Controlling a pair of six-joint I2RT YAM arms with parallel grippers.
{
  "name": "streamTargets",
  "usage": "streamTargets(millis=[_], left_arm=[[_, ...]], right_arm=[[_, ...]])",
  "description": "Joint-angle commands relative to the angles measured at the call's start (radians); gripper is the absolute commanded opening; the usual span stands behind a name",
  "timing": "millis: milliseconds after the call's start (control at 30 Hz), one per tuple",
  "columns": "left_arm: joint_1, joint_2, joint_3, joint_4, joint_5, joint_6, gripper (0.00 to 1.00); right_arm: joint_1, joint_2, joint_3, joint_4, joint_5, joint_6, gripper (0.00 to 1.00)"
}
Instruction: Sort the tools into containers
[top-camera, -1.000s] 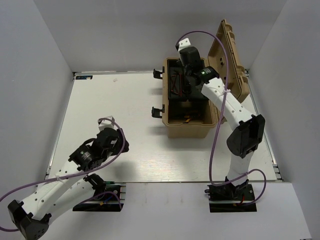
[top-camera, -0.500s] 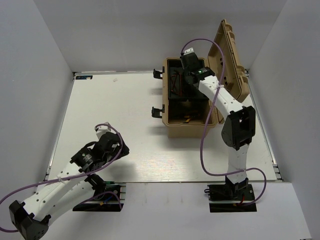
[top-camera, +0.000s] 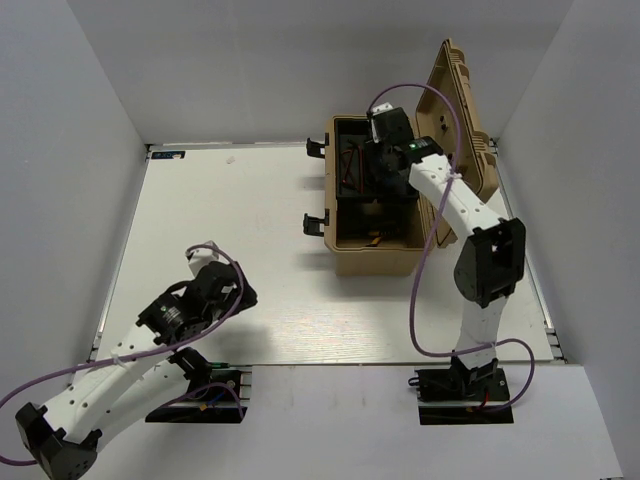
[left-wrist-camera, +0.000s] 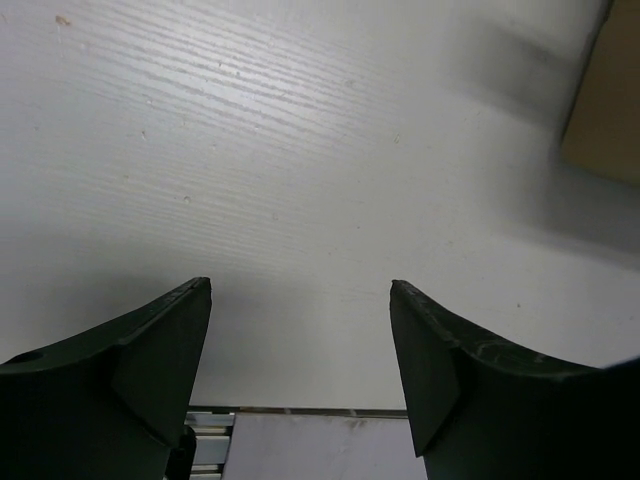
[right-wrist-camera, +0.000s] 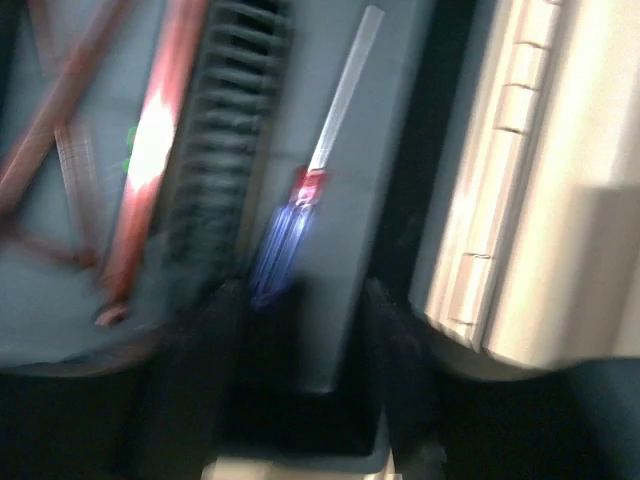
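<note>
A tan toolbox (top-camera: 372, 258) stands open at the back right of the table, its lid (top-camera: 462, 110) upright. My right gripper (top-camera: 385, 165) reaches down into the box's far part. In the blurred right wrist view, a blue-handled screwdriver (right-wrist-camera: 283, 243) lies on the box's dark inner tray, just ahead of my right gripper (right-wrist-camera: 300, 310), which is open and holds nothing. Red-handled tools (right-wrist-camera: 150, 150) lie to its left. My left gripper (top-camera: 232, 296) is open and empty above the bare table; in the left wrist view (left-wrist-camera: 300, 285) nothing lies between its fingers.
The box's black latches (top-camera: 316, 222) stick out on its left side. Its tan corner (left-wrist-camera: 605, 100) shows in the left wrist view. The lid's hinge edge (right-wrist-camera: 520, 200) is close on the right of my right gripper. White walls enclose the table (top-camera: 230, 220).
My right gripper has moved lower inside the box. My left arm has drawn back a little toward the near edge, still open and empty.
</note>
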Motion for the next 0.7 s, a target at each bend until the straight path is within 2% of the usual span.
streamTargets(millis=[0,67,100,133,167,200,233,300,333,400,433,467,533,567,667], left_arm=[[0.002,-0.025,0.1,-0.001,-0.065,0.043,0.82],[0.002,-0.056,0.132,-0.001,-0.09,0.107,0.73],[0.002,-0.079,0.158,0.015,-0.102,0.136,0.66],[0.002,-0.134,0.168,0.028,-0.125,0.187,0.39],[0.002,-0.166,0.177,0.038,-0.125,0.212,0.22],[0.002,-0.198,0.192,0.063,-0.142,0.233,0.1],[0.002,-0.231,0.201,0.074,-0.168,0.276,0.0],[0.002,-0.324,0.229,0.101,-0.177,0.319,0.0],[0.002,-0.353,0.24,0.112,-0.177,0.366,0.03],[0.002,-0.45,0.249,0.161,-0.148,0.425,0.17],[0.002,-0.485,0.249,0.181,-0.133,0.46,0.4],[0.002,-0.519,0.249,0.201,-0.111,0.518,0.52],[0.002,-0.605,0.249,0.25,-0.051,0.566,0.69],[0.002,-0.625,0.249,0.25,-0.034,0.592,0.79],[0.002,-0.653,0.249,0.265,0.005,0.592,0.83]], right_arm=[[0.012,-0.169,-0.061,0.069,-0.262,-0.025,0.54],[0.012,-0.246,-0.174,0.116,-0.528,-0.109,0.4],[0.015,-0.287,-0.199,0.118,-0.842,-0.167,0.25],[0.021,-0.298,-0.224,0.109,-0.921,-0.189,0.14],[0.031,-0.306,-0.233,0.076,-1.034,-0.197,0.05],[0.063,-0.309,-0.239,0.071,-1.085,-0.212,0.0],[0.077,-0.311,-0.247,0.063,-1.157,-0.212,0.0],[0.147,-0.305,-0.279,0.046,-1.181,-0.238,0.0],[0.187,-0.302,-0.294,0.034,-1.185,-0.241,0.0],[0.23,-0.277,-0.299,0.019,-1.181,-0.238,0.01],[0.292,-0.268,-0.3,0.02,-1.164,-0.214,0.06],[0.31,-0.236,-0.3,0.02,-1.156,-0.2,0.09],[0.378,-0.205,-0.296,0.035,-1.147,-0.127,0.22],[0.396,-0.156,-0.281,0.046,-1.135,-0.104,0.24],[0.477,-0.056,-0.233,0.051,-1.11,-0.048,0.33]])
